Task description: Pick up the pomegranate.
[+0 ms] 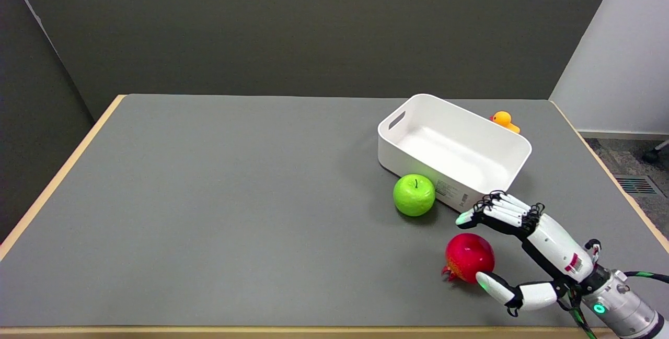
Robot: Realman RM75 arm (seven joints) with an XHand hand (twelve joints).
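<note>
Red pomegranate (469, 257) on table (235, 198), near front edge, below apple (414, 195). Right hand (515, 247) spread around it, grasping nothing. Step: pre-grasp. Next likely: close fingers, then lift.

No writing can be read. A printed label (450, 191) sits on the near outer wall of the white bin (473, 130), toward the desk's (209, 198) right edge, but its print is too small to make out.
</note>
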